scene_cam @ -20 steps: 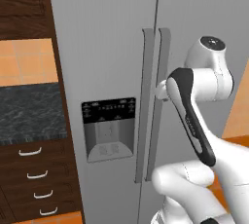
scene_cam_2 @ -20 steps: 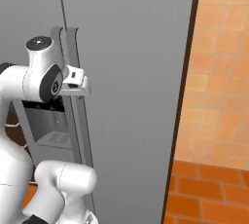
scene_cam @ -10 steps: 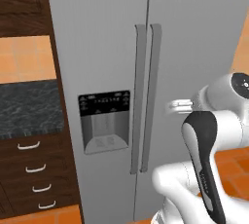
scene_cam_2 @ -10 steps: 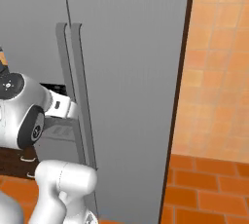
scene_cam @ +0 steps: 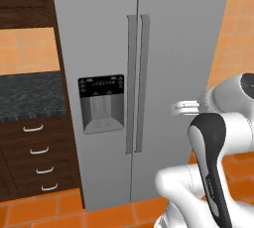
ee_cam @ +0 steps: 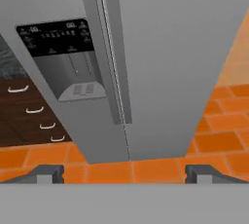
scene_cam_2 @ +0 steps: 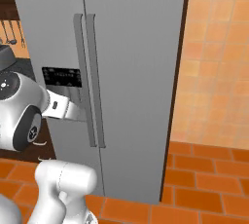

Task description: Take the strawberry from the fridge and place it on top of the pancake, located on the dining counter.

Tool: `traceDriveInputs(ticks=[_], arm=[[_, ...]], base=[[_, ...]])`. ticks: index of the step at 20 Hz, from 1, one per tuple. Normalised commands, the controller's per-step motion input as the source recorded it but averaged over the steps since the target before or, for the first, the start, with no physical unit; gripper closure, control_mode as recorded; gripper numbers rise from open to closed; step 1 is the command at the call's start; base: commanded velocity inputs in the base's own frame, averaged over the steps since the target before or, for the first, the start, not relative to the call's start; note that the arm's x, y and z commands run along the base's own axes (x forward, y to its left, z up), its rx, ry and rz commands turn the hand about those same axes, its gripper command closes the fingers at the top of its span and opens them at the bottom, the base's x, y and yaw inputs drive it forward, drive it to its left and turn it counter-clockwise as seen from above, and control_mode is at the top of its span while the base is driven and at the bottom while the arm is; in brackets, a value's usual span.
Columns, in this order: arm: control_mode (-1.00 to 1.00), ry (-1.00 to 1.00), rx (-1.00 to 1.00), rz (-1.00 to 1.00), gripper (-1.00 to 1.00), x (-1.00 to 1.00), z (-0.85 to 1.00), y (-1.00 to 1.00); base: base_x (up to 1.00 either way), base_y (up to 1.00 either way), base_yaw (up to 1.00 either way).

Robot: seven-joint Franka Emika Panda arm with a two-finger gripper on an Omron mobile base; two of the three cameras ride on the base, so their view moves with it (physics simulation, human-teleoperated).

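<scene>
While my gripper [ee_cam: 124,172] hangs wide open and empty, I judge the fridge [scene_cam: 163,38] door heavy and stiff, best pulled by its right handle [scene_cam: 143,83].

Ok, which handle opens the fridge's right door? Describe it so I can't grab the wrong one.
On the tall grey fridge, two long vertical handles run side by side at the centre seam. Take the right door's handle, the one farther from the black dispenser panel.
</scene>
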Motion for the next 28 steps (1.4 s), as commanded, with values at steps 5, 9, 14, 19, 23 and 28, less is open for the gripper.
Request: traceDriveInputs(ticks=[5, 9, 14, 19, 23, 28], arm=[[-1.0, 0.01, 0.0, 0.0, -1.0, 0.32, 0.0, 0.0], [-1.0, 0.06, 0.0, 0.01, -1.0, 0.99, 0.0, -0.01], [-1.0, 0.0, -0.03, 0.02, -1.0, 0.96, -0.26, 0.0], [-1.0, 0.0, -0.07, 0.04, -1.0, 0.63, -0.3, 0.04], [-1.0, 0.0, -0.07, 0.04, -1.0, 0.53, -0.21, 0.05], [-1.0, 0.0, 0.0, 0.03, -1.0, 0.68, -0.2, 0.0]], base=[[-0.02, 0.07, 0.0], [0.0, 0.0, 0.0], [0.0, 0.0, 0.0], [0.0, 0.0, 0.0], [0.0, 0.0, 0.0], [0.0, 0.0, 0.0]])
